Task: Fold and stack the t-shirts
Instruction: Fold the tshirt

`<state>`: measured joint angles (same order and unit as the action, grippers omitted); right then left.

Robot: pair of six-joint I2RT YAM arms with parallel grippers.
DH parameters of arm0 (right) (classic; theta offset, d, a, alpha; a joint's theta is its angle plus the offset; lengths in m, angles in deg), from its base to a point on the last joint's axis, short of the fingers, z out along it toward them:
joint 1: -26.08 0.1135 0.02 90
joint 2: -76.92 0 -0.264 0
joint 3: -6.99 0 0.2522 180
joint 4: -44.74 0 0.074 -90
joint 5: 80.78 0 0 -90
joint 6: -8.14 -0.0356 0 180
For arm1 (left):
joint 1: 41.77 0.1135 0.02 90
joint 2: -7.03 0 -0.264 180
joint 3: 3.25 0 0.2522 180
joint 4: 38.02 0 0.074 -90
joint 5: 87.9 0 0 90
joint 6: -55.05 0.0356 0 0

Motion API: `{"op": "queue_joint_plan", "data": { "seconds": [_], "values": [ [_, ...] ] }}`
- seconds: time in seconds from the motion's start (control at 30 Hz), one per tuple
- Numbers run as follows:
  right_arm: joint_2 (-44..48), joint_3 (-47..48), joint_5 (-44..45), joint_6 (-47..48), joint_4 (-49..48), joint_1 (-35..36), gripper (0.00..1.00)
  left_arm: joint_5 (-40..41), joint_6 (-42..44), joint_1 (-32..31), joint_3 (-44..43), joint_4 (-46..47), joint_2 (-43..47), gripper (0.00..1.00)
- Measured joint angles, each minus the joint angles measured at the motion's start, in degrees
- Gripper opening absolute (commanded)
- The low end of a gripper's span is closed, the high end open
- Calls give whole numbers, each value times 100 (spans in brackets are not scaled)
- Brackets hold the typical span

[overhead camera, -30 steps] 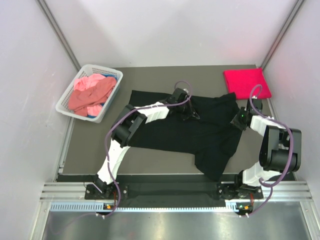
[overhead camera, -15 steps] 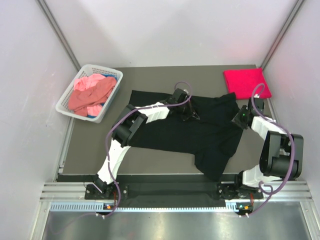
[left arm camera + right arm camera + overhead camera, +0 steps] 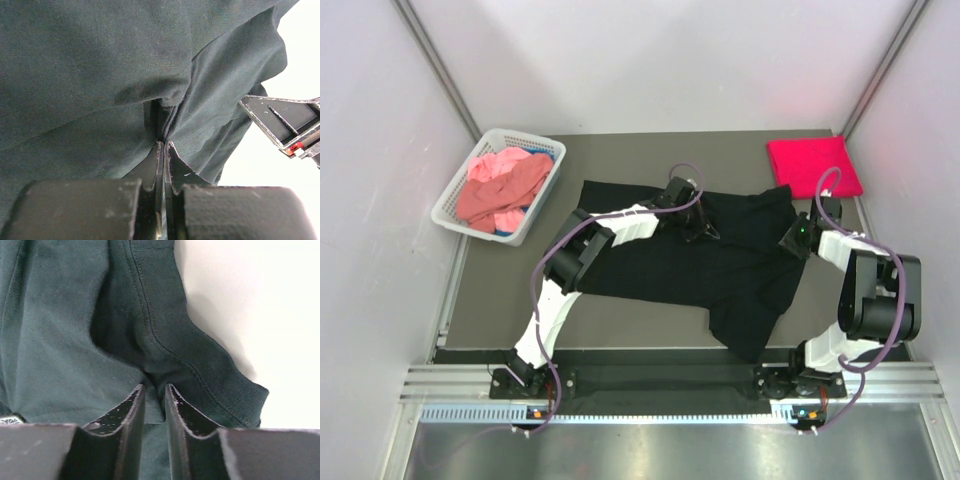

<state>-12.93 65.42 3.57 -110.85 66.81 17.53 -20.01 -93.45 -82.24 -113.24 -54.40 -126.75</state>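
The left gripper pinches the soft black cloth t-shirt (image 3: 670,270) spread out flat.
The left gripper (image 3: 164,146) is squeezed tight on a fold at the shirt's 12 o'clock; the right gripper (image 3: 155,389) is closing on its 3 o'clock edge, fingers a little apart; a folded bright red cloth t-shirt (image 3: 813,166) lies at its 2 o'clock.

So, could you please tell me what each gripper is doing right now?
Left gripper: closed, pinching the black t-shirt.
Right gripper: closing on the black t-shirt's hemmed edge.
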Motion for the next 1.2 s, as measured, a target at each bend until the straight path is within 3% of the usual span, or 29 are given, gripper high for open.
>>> {"op": "queue_joint_plan", "data": {
  "seconds": [0.17,0.23,0.47,1.07,1.2],
  "values": [
    [-26,0,28,59,-22,15,13,-2,-11,0,0,0,0,0],
    [-31,0,46,105,-20,15,0,-2,-13,0,0,0,0,0],
    [107,20,61,92,236,20,0,-15,-26,0,-11,-4,0,0],
    [1502,-208,175,-275,1019,26,0,48,195,94,-299,-625,0,0],
    [1541,-413,52,-199,859,26,14,-20,208,120,-297,-654,0,0]
  ]
}}
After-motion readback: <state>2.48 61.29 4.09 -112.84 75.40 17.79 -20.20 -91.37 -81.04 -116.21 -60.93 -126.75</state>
